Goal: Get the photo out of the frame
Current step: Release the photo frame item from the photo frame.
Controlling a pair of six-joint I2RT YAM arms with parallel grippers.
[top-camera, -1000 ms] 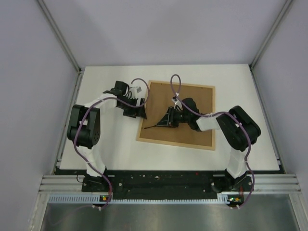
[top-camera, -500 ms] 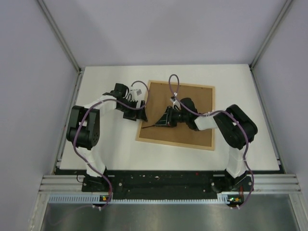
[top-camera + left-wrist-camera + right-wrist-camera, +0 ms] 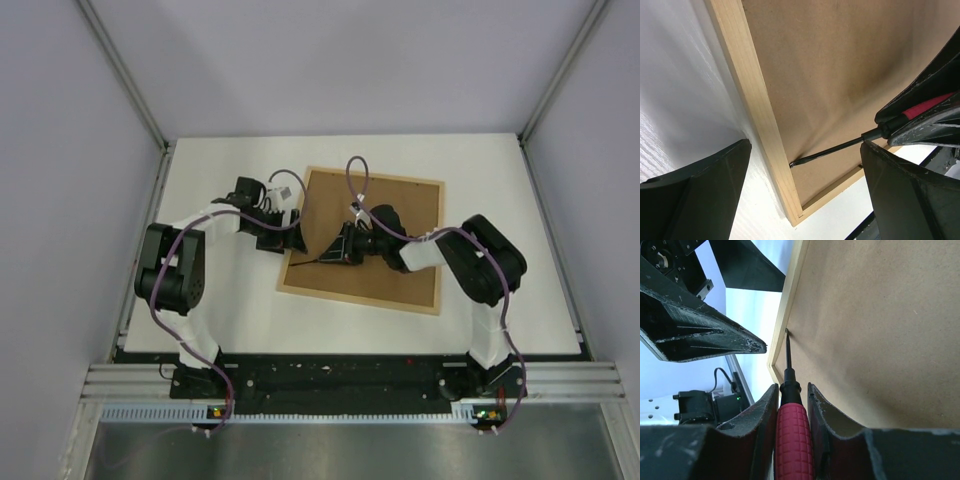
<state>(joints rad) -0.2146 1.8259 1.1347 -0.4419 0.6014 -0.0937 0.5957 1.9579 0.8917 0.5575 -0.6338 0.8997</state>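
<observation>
Top, left-wrist and right-wrist views. The frame [image 3: 360, 301] lies face down near the middle of the white counter [image 3: 480, 170], its plain brown backing board [image 3: 405, 205] uppermost and set inside the pale wooden rim. The photo is hidden in every view.

The right hand [image 3: 790, 402] reaches over the board from the right, its two fingers [image 3: 760, 420] drawn in narrow and clamped on the red ribbed handle of a screwdriver [image 3: 790, 440]. The thin black shaft runs out towards the frame's left side. Its tip appears to sit at the seam where board meets rim, near the front-left corner, though the joint is too small to tell what the tip bears on.

The left hand [image 3: 278, 236] hangs at the frame's left edge with its jaws spread wide and nothing between them. In its own view one finger is over bare counter, the other over the board, with the rim and the screwdriver tip between them.
</observation>
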